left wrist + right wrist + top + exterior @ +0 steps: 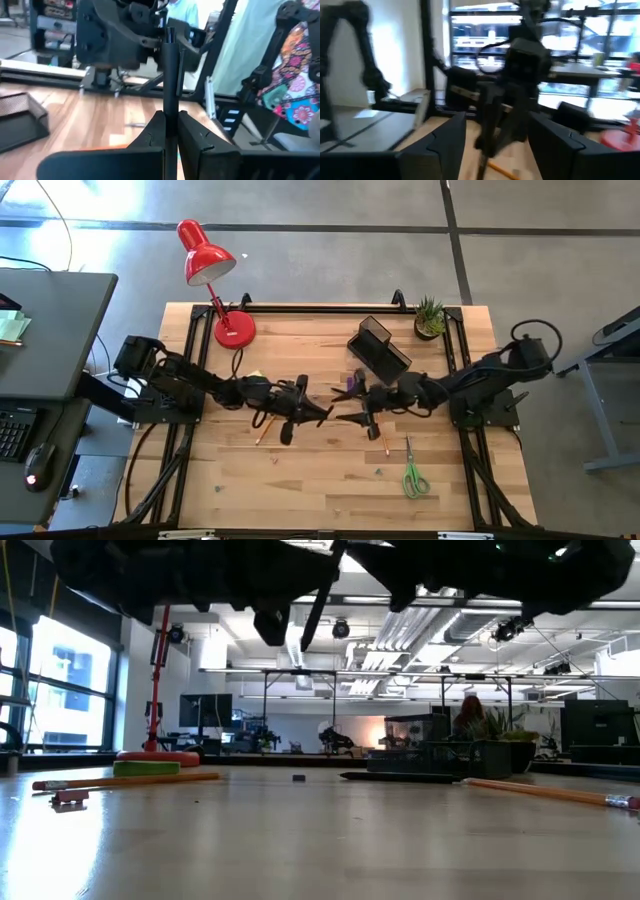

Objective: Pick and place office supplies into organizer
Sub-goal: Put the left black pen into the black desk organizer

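Wooden table, black mesh organizer at the back. Mid-table, left gripper clamped on a dark pen: light, stiff, slick, probably best held mid-barrel. Right gripper facing it, fingers spread, empty.

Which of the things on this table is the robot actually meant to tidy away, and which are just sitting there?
Part of the job:
- dark pen, held upright in the left claw
- thin orange pencils
- green-handled scissors
- yellow-green sticky-note block
- black wire-mesh organizer

Just lying about:
- red desk lamp
- small green potted plant
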Available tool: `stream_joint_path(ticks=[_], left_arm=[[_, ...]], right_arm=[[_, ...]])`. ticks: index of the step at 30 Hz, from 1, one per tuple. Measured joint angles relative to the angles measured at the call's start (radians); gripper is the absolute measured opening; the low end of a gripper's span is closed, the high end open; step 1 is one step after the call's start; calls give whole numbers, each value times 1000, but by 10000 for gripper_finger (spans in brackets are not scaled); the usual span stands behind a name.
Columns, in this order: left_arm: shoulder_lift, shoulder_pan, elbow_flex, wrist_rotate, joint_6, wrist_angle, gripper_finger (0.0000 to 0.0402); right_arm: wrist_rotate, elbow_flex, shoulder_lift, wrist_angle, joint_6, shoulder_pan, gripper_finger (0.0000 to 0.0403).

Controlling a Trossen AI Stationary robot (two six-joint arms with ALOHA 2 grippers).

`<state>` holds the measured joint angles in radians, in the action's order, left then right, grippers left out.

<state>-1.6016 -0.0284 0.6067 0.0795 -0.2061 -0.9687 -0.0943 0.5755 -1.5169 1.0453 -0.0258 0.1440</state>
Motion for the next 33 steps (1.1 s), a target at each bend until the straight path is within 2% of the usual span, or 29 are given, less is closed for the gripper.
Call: stream_joint_path(ticks=[7,17,25,30,33], left_arm=[[0,0,0,25,-3,-11,5],[0,0,0,25,-4,22,5],[0,0,0,26,4,30,6],[0,2,1,24,2,53,7],[0,2,1,19,8,63,27]], right_arm=[[8,77,-70,-71,1,0,157],[-22,85,-75,-62,-26,2,105],[-41,85,-75,-90,-90,2,16],[-48,84,-75,-100,-111,2,27],[-39,83,-75,-104,-114,-2,22]])
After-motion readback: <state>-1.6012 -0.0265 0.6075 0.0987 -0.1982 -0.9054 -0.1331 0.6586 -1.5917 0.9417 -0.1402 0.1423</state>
